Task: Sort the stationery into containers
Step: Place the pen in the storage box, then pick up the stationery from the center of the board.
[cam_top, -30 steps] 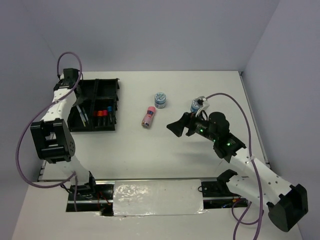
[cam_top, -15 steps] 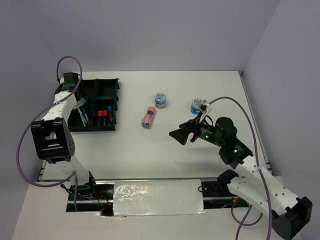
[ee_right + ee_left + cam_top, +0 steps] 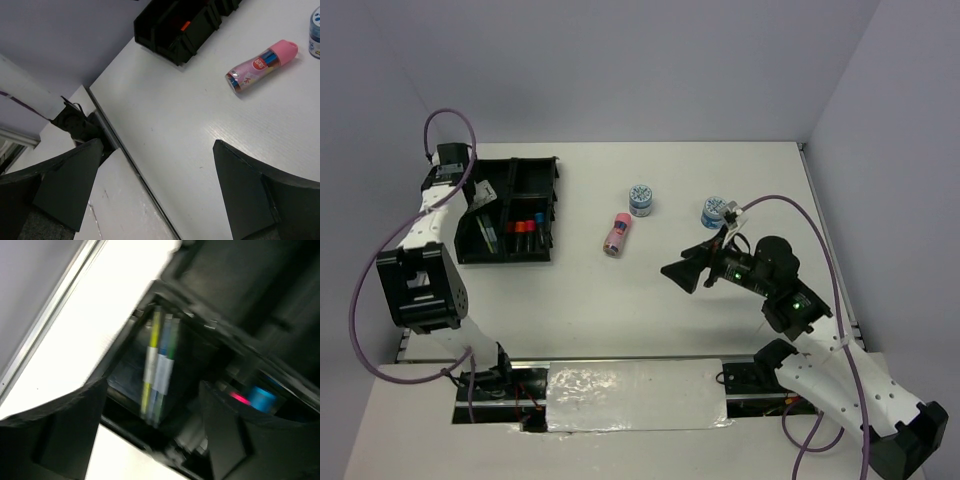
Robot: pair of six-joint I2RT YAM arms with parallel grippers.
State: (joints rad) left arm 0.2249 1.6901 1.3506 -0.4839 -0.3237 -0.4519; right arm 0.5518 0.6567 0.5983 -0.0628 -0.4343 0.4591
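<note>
The black organiser tray (image 3: 542, 170) sits at the far left. My left gripper (image 3: 478, 195) hovers over its left compartment, open, with nothing between its fingers (image 3: 65, 432). Three thin pens (image 3: 157, 365), yellow, blue and green, lie side by side in that compartment, blurred in the left wrist view. Short markers (image 3: 526, 226) with red and blue caps (image 3: 254, 397) lie in the compartment beside them. The pink tube (image 3: 616, 234) (image 3: 262, 62) lies on the table mid-field. Two round blue-white tubs (image 3: 640, 199) (image 3: 714, 211) stand beyond it. My right gripper (image 3: 685, 272) (image 3: 160, 185) hangs open and empty, near of the tube.
The tray's corner (image 3: 185, 22) shows at the top of the right wrist view, and one tub (image 3: 315, 25) at its right edge. The table's near edge with a metal rail (image 3: 125, 155) runs through the left half of the right wrist view. A foil-covered strip (image 3: 635, 395) lies at the table front between the arm bases.
My left gripper has opened over the tray's left compartment and its wrist has swung back slightly. My right arm has drawn back toward the near edge, away from the right tub.
</note>
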